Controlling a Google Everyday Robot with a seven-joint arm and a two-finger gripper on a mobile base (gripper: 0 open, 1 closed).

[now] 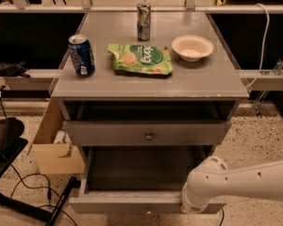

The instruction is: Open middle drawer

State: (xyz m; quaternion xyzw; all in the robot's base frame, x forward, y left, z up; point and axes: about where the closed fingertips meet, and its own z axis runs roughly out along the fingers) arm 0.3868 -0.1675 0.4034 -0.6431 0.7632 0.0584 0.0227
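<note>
Legible text: none can be read with certainty
Green snack bag [140, 59]: centre of the tabletop [212, 74]; large white lettering across its face, letters do not resolve into a word; round printed picture left of the lettering
Blue can [82, 55]: near the left edge of the tabletop; pale patch low on the blue wall, brand cannot be told
Silver can [143, 21]: near the rear edge of the tabletop, midway along it; dark printing on the wall, unreadable
Gripper [185, 210]: below the front edge of the tabletop, at the front of the pulled-out middle drawer [127, 202], mostly hidden behind the white wrist [203, 192]; no marking readable on it
</note>
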